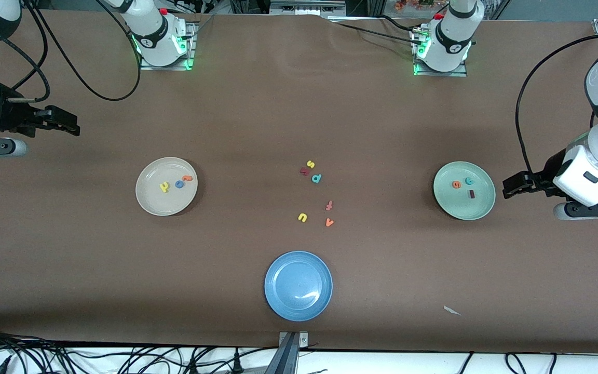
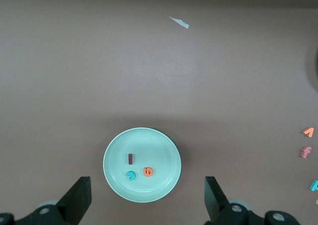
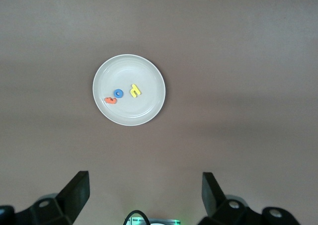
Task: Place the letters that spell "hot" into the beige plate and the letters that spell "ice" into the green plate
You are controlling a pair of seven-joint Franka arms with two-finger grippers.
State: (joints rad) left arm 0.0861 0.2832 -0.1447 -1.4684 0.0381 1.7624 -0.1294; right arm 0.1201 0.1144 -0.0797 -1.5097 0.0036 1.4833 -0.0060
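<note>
Brown table [image 1: 257, 119]: three plates [image 1: 298, 285], loose letters [image 1: 316, 178].

In the left wrist view the picture's edge cut off the teal p [image 2: 314, 185] and the yellow letter beside it. A dark rim [image 2: 316, 71] showed only as a sliver. Both pincers' fingers [image 3: 74, 195] ran out of their own wrist views.

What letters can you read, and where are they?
"h", "o", "t": foam letters in the beige plate.
"e", "c", "i": foam letters in the green plate.
"s", "p", "f", "u", "v": loose letters on the table.
One dark red letter beside "s": unreadable.
</note>
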